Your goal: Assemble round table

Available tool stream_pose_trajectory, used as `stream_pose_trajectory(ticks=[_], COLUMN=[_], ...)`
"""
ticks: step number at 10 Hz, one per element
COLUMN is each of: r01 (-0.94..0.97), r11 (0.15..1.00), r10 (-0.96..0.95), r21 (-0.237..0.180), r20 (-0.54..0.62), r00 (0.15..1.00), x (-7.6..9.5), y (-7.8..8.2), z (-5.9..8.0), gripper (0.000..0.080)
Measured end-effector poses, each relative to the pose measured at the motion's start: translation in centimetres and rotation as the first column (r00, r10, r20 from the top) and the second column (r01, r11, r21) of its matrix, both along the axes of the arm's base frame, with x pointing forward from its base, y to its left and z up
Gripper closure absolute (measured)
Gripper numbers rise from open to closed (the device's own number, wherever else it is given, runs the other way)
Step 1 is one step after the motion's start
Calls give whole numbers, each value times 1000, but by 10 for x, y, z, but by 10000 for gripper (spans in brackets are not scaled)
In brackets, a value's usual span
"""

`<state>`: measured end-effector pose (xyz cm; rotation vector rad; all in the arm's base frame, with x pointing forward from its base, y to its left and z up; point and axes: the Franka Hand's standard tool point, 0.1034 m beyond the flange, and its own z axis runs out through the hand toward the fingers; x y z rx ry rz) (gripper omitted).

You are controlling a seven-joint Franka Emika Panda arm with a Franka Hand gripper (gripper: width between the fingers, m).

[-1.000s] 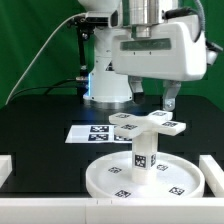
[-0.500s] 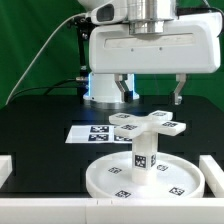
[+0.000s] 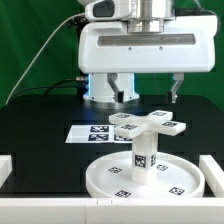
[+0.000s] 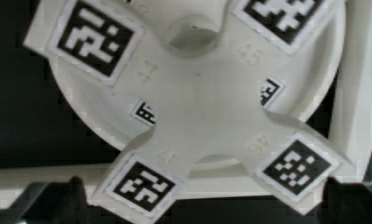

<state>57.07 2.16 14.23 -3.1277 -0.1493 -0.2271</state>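
Observation:
The large rimmed round disc (image 3: 100,181) lies at the front of the black table. The short cylindrical post (image 3: 142,156) stands upright on its middle. The cross-shaped piece (image 3: 148,123) sits on top of the post, its tagged arms spread out level. My gripper (image 3: 150,92) hangs above the cross-shaped piece, open and empty, with one finger on each side and clear of it. In the wrist view the cross-shaped piece (image 4: 293,165) lies over the disc (image 4: 76,112), and my dark fingertips (image 4: 58,203) show at the edge of the picture.
The marker board (image 3: 88,132) lies flat behind the disc, toward the exterior view's left. Low white rails (image 3: 6,166) border the table at both sides and along the front. The robot's base (image 3: 105,88) stands at the back.
My gripper has turned from a skewed stance to face-on and moved toward the exterior view's left over the cross-shaped piece. The table parts have not moved.

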Motion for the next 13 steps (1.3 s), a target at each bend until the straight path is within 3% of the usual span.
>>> stream_pose_trajectory(ticks=[2,8,13], r01=[-38,55,87], r11=[999,998,996], r10=[38,-56,-88], r21=[-23,-12,-20], r20=[4,-101,-84], r00=[999,993,993], x=[-2,-9,-10], y=[-3,-5,11], z=[0,-19,-30], gripper=[150,150,150])
